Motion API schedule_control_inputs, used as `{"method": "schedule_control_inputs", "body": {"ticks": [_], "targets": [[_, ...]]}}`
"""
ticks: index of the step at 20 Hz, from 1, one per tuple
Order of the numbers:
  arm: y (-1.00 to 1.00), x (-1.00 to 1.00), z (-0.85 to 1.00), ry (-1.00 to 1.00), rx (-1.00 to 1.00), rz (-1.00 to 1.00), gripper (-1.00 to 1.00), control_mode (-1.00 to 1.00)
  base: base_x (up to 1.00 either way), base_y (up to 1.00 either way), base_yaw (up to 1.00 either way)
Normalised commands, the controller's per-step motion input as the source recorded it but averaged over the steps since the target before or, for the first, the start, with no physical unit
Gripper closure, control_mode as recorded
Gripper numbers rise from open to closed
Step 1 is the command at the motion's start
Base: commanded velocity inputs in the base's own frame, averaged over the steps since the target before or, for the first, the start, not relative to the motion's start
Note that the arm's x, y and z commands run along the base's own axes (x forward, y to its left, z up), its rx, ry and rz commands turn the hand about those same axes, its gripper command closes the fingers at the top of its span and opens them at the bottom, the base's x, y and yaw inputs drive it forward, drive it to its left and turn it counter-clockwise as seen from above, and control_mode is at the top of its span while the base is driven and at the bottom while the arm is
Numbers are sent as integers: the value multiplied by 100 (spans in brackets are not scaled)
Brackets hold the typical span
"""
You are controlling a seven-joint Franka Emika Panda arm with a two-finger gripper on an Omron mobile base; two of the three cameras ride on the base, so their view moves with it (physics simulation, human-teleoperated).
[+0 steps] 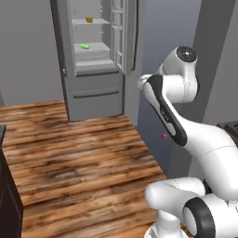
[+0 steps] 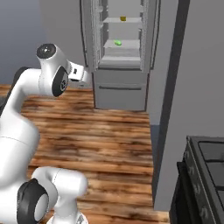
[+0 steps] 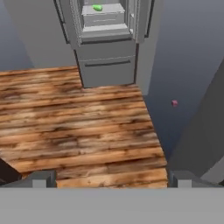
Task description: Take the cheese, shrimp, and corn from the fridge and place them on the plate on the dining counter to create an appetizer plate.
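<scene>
End effector (image 3: 112, 181) fingertips sit far apart at the bottom of the hand view, open and empty. You're at the approach step: the fridge (image 1: 93, 60) stands open at top, well off. Drive closer next. Green oval corn (image 1: 84, 46) lies 1 shelf below the yellow cheese (image 1: 89, 20).

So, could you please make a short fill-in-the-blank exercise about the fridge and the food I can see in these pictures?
1. The doors of the fridge stand ____.
2. The corn lies on the shelf ____ the one with the cheese.
3. The floor in front of the fridge is made of ____.
4. The colour of the corn is ____.

Missing words: open; below; wood; green
</scene>
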Motion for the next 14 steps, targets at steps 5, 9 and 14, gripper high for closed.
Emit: {"method": "schedule_control_inputs", "body": {"ticks": [5, 9, 14], "targets": [[0, 0, 0, 0, 0, 0, -100, 100, 100, -9, 4], [0, 0, 0, 0, 0, 0, -100, 100, 100, -16, 4], [0, 0, 0, 0, 0, 0, -100, 100, 100, -24, 5]]}}
